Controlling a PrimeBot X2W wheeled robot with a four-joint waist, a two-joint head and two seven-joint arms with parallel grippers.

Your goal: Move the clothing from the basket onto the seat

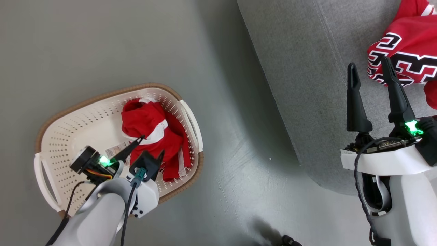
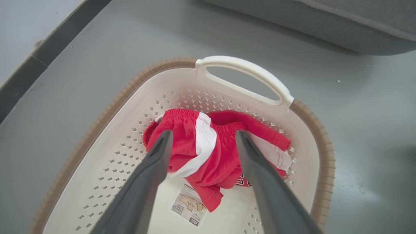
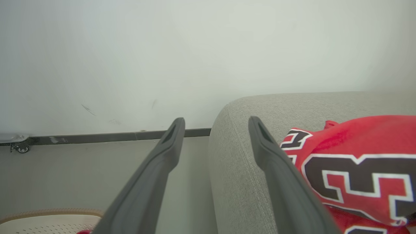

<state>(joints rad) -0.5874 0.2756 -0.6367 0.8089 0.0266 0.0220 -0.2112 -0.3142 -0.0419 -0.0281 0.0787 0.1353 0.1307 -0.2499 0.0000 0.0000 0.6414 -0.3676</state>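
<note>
The cream basket (image 1: 78, 126) with a brown rim stands on the grey floor at the lower left. Crumpled red shorts (image 1: 150, 133) with white stripes lie in its right half. My left gripper (image 1: 150, 145) hangs open just over them; in the left wrist view its fingers straddle the shorts (image 2: 201, 152) inside the basket (image 2: 305, 130). On the grey seat (image 1: 307, 68) at the upper right lies the red jersey (image 1: 409, 51) with black-and-white lettering. Beside it, above the seat, my right gripper (image 1: 370, 68) stands open and empty. The right wrist view shows the jersey (image 3: 364, 169) on the seat (image 3: 240, 162).
Bare grey floor (image 1: 232, 164) separates the basket from the seat. A barcode label (image 2: 190, 209) lies on the basket's bottom. A white wall with a dark skirting strip (image 3: 97, 138) runs behind the seat, with a small caster (image 3: 21, 149) at its left end.
</note>
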